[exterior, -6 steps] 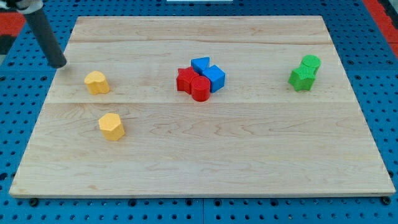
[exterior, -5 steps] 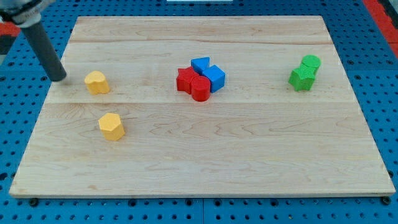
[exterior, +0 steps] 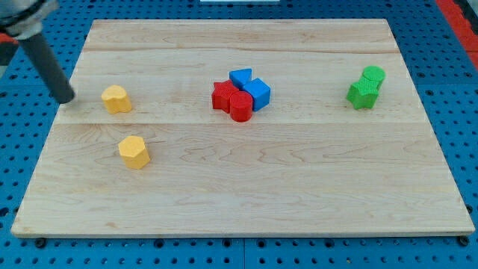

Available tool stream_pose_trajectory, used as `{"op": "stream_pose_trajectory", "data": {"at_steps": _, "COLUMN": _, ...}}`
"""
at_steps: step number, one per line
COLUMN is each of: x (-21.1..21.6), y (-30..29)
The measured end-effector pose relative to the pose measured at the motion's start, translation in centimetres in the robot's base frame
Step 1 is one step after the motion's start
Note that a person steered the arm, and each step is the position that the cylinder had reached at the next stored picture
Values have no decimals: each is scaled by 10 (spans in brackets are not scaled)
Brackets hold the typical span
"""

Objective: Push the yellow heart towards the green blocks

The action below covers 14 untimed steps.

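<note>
My tip beside the yellow heart at the tabletop's left edge

My tip (exterior: 66, 98), a bare rod without fingers, stands just left of the yellow heart (exterior: 115, 99); it points straight down. One more yellow block (exterior: 134, 152) sits nearer. Two red blocks (exterior: 232, 101) and two blue blocks (exterior: 250, 87) cluster centrally; two green blocks (exterior: 365, 87) far right on the wooden tabletop (exterior: 299, 187).

Pale grained wood board (exterior: 246, 187) (matt, smooth)

Wooden board on a blue pegboard

A pale wooden board (exterior: 246, 194) lies on a blue perforated surface (exterior: 467, 112), with red patches showing at the view's top corners (exterior: 455, 9).
</note>
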State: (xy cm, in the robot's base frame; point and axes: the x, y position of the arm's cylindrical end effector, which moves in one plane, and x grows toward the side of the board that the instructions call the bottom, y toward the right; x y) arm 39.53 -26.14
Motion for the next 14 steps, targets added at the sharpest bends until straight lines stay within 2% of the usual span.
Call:
{"op": "stream_pose_trajectory", "data": {"at_steps": 1, "x": 1, "y": 63}}
{"op": "stream_pose_trajectory", "data": {"at_steps": 3, "x": -20, "y": 44}}
{"op": "stream_pose_trajectory", "data": {"at_steps": 4, "x": -15, "y": 65}}
{"op": "stream_pose_trajectory", "data": {"at_steps": 6, "x": 68, "y": 134}}
{"op": "stream_pose_trajectory", "data": {"at_steps": 8, "x": 73, "y": 142}}
{"op": "stream_pose_trajectory", "data": {"at_steps": 9, "x": 78, "y": 205}}
{"op": "stream_pose_trajectory", "data": {"at_steps": 10, "x": 77, "y": 215}}
{"op": "stream_pose_trajectory", "data": {"at_steps": 11, "x": 76, "y": 200}}
{"op": "stream_pose_trajectory", "data": {"at_steps": 12, "x": 75, "y": 239}}
{"op": "stream_pose_trajectory", "data": {"at_steps": 13, "x": 75, "y": 321}}
{"op": "stream_pose_trajectory", "data": {"at_steps": 14, "x": 75, "y": 378}}
